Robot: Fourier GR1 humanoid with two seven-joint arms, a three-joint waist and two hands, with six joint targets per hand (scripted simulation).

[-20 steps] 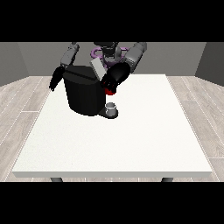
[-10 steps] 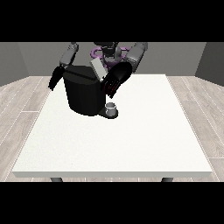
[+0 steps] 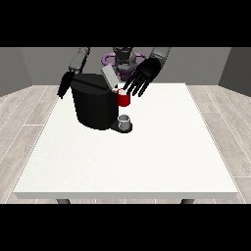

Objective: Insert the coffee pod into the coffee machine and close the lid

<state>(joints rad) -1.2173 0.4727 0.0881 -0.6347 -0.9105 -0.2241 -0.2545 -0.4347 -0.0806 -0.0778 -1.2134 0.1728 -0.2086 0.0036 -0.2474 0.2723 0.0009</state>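
Hovering above the far part of the table, the hand at the view's right (image 3: 145,74) had its fingers spread and straight, pointing down toward the camera side, with nothing held in them. Its fingertips (image 3: 131,91) hung just above a red thing at the machine (image 3: 123,98), and whether they touched it could not be told. The grey forearm (image 3: 160,54) behind that hand rose up and to the right, away from the robot's torso (image 3: 123,59), to the top of the view.

The hand at the view's left (image 3: 64,84) hung beside the far left edge of the coffee machine (image 3: 94,102), fingers pointing down; whether they were curled or straight could not be told, nor whether the hand touched the machine.

The coffee machine, a black rounded body, stood on the far left part of the white table (image 3: 147,157). Its grey lid (image 3: 110,77) was raised and tilted, leaning up between the machine's top and the spread hand. At the machine's front, on the low black base, a small grey thing (image 3: 124,119) sat directly below the red thing; it could not be told for the coffee pod, so the pod's place was not plain.
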